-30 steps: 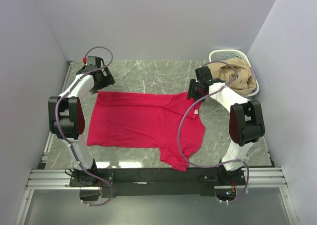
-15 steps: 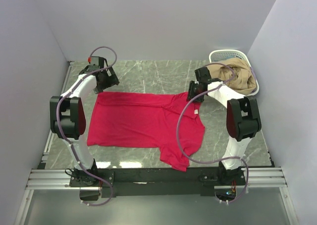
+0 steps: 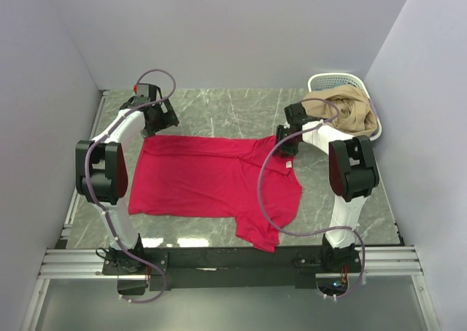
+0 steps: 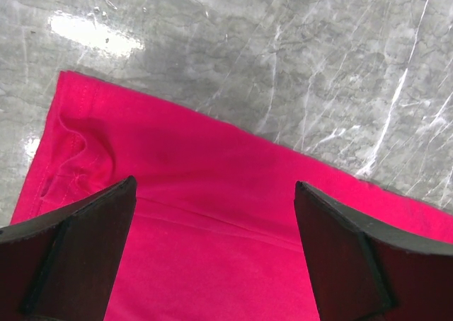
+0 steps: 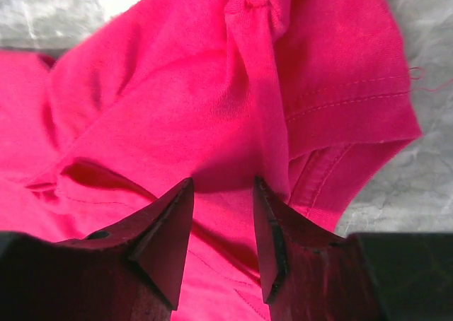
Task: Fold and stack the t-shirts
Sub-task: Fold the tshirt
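One red t-shirt (image 3: 211, 178), one tan garment (image 3: 349, 114). Left hand (image 4: 216, 201) gapes above the shirt; right hand (image 5: 223, 194) is closing on its fold.

Light falls from overhead, bright and even in the top view. The pale walls (image 3: 219, 32) show no hard shadow, and what shade lies on the marble tabletop (image 3: 241, 108) is faint and soft. The red t-shirt (image 3: 211, 178) is strongly saturated, so its folds look flattened from above.

In the left wrist view a white glare patch burns out the stone at upper left, with a smaller gleam at the left edge. The left gripper (image 4: 214, 190) is near-black, underexposed and slightly soft close to the lens.

In the right wrist view the tabletop's upper left corner is washed out and the cloth folds carry deep shadows. The right gripper (image 5: 219, 187) is dark, with blurred edges.
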Controlling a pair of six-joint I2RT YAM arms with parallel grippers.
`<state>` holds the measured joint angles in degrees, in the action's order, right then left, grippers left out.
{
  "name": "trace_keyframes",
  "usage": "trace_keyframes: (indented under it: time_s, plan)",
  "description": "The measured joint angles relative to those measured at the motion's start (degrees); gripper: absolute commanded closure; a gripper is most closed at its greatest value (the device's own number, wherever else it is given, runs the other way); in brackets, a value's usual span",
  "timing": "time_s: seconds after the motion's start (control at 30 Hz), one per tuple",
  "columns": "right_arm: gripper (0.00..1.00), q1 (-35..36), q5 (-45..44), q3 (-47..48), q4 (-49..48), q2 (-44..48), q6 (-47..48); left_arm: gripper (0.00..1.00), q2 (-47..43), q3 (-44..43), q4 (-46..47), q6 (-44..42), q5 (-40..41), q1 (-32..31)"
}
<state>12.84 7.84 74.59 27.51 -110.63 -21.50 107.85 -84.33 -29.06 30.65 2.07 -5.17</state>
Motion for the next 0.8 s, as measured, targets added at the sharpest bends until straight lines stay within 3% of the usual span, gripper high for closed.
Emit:
trace_keyframes:
  time_s: [0.23, 0.5, 0.8]
  plan:
    - [1.00, 0.0, 0.7, 0.0, 0.0, -0.3, 0.9, 0.02, 1.2, -0.2, 0.0, 0.0, -0.3, -0.8]
    - [1.00, 0.0, 1.3, -1.1, -1.1, 1.3, 1.7, 0.03, 1.9, -0.9, -0.2, -0.1, -0.3, -1.0]
    - [1.00, 0.5, 1.4, -3.8, -1.2, 12.1, 2.5, 0.03, 1.9, -1.2, -0.3, -0.2, -0.3, -1.3]
